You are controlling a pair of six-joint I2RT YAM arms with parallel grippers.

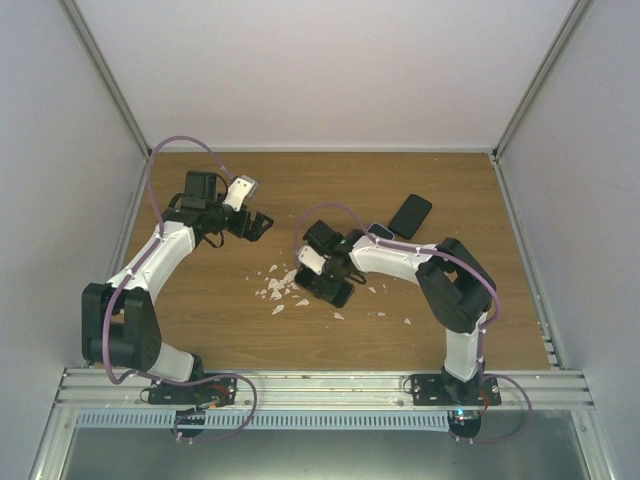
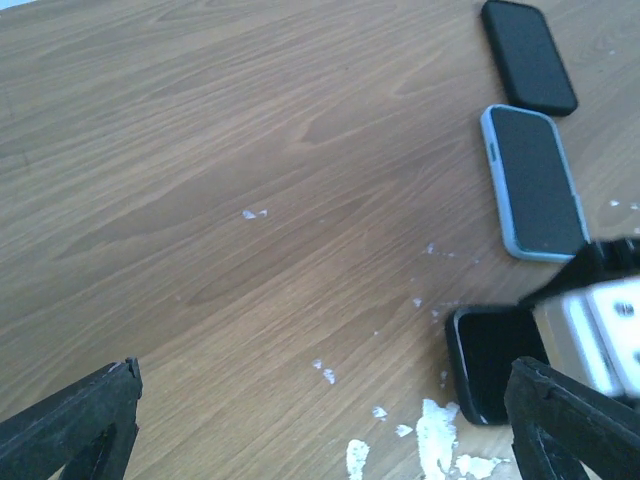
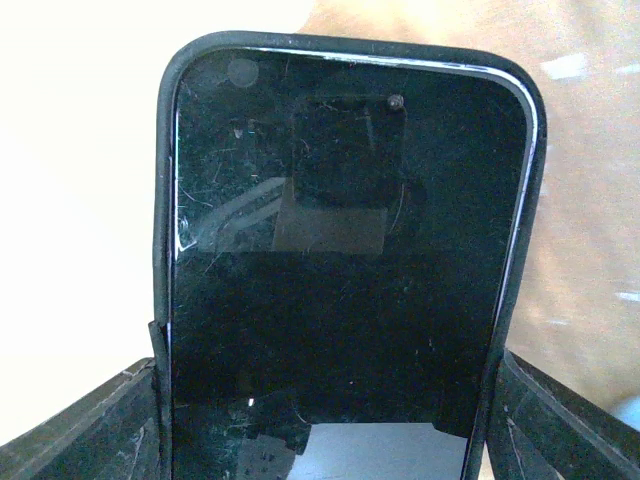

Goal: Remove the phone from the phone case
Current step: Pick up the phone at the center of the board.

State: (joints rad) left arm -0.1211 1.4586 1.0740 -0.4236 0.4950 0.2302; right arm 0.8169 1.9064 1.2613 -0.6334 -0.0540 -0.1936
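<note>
Grasp step in hand, extraction not yet begun. Clamped tight across the phone case (image 3: 165, 200) by the right end effector (image 3: 328, 365), phone (image 3: 345, 260) seated inside, low over the tabletop (image 2: 200, 200) among white scraps (image 2: 435, 445) (touching or lifted, cannot tell). Spread wide and empty at the left end effector (image 2: 320, 395), well apart. Next, likely: bring the left in, peel one case corner back, push the phone free.
</note>
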